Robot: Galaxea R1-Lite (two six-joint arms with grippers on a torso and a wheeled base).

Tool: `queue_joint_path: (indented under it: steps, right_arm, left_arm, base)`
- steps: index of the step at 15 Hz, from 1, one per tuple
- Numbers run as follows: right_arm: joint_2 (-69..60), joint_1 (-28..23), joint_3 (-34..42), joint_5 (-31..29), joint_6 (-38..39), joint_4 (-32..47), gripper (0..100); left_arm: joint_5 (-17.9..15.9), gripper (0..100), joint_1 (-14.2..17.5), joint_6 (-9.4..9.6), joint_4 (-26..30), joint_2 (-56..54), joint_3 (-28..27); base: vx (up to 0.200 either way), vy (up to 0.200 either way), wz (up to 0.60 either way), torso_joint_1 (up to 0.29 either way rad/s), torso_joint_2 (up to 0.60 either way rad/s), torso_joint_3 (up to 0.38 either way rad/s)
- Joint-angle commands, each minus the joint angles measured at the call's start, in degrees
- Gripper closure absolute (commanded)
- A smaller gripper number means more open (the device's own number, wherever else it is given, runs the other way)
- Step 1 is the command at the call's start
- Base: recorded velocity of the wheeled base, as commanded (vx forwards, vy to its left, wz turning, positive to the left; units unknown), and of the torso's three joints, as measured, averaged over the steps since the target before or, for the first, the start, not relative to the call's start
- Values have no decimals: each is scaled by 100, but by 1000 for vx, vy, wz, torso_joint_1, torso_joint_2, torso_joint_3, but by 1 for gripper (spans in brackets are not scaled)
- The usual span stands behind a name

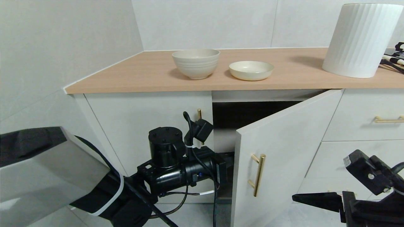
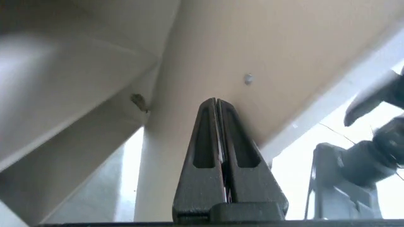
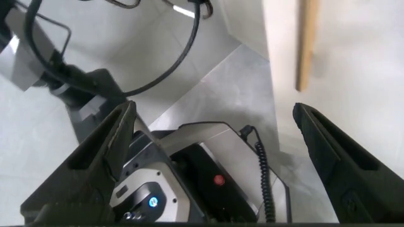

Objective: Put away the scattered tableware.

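1. The deep ribbed bowl [image 1: 196, 63] stands upright on the wooden counter [image 1: 142, 75], near 12 o'clock in the head view.
2. The shallow dish [image 1: 251, 70] sits at 3 o'clock of the bowl. It is near the bowl but apart from it, and both are close to the counter's front edge.
3. A tall white ribbed container [image 1: 361, 39] stands on the counter at 2 o'clock, well apart from the dish. Dark cables [image 1: 394, 60] lie just beside it at the edge of the view.
4. Below the dish, at 6 o'clock of it, the cabinet door [image 1: 284, 151] is swung open, and its brass handle [image 1: 258, 175] faces outward. The opening behind it is dark.
5. The left arm [image 1: 176, 164] lies at 9 o'clock of the door and reaches into the opening.
6. The left gripper [image 2: 216, 107] has its fingers pressed together with nothing between them. Its tip is close to the inner face of the open cabinet door.
7. The right gripper [image 3: 214, 113] is low at 4 o'clock, in front of the door. Its fingers [image 3: 107, 151] are spread wide and hold nothing.
8. A drawer handle [image 1: 389, 119] shows at 3 o'clock.
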Motion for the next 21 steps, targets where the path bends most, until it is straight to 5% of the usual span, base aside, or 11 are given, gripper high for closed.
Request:
queue_joint_path:
  steps: [1,15,19,21]
  right_arm:
    - [13,24,6,2,-3,-4,0]
    - [-110,51,6,-33,-29,-4,0]
    - [-260,147,-38,-42,-29,5,0]
    - [-427,323,-29,-33,-29,5,0]
  left_arm:
    - [8,100,-14,-12,174,109,-285]
    - [518,100,-243,-12,1466,356,-1463]
    - [887,100,-603,-12,1633,303,-1560]
    - [913,100,-1025,-12,1615,153,-1533]
  base:
    - [0,0,0,0,0,0]
    - [-57,0,0,2,1,1]
    - [0,0,0,0,0,0]
    - [0,0,0,0,0,0]
